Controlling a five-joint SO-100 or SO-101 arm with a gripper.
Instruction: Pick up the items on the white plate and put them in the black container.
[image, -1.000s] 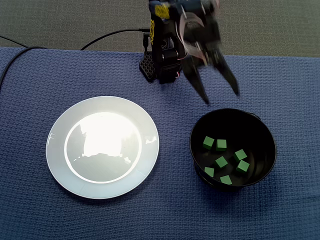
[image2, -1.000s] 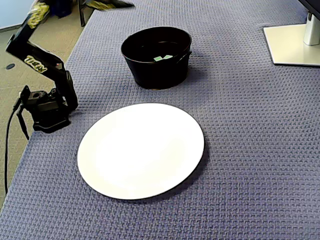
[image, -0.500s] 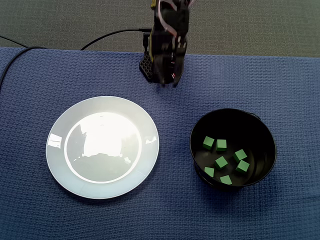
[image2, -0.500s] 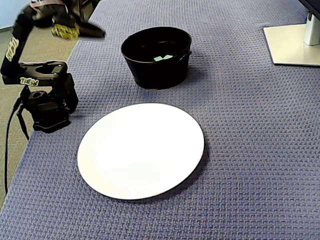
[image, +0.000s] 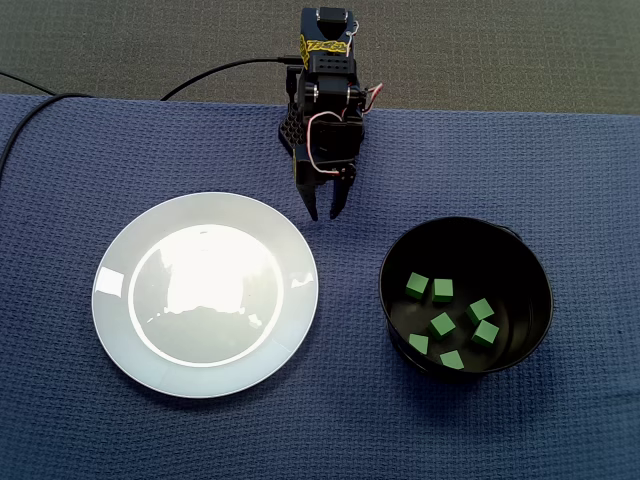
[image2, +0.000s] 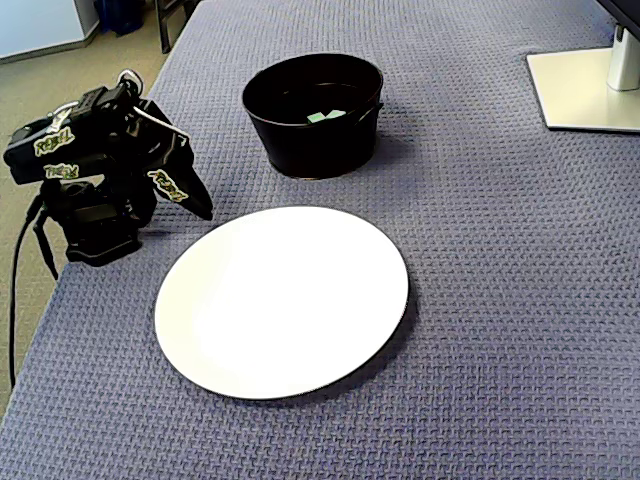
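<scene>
In a fixed view, the white plate (image: 110, 285) is sitting left of centre. Beside it to the right, the black container (image: 465, 235) is holding seven green cubes (image: 443, 323). Toward the back edge, the gripper (image: 324, 212) is hanging tip-down just beyond the plate's far rim, jaws slightly parted, released.

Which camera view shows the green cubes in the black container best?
A fixed view shows the green cubes best: it looks down into the black container, so seven lie in plain sight. In a fixed view from lower, the wall hides most; only a little green shows past the rim.
</scene>
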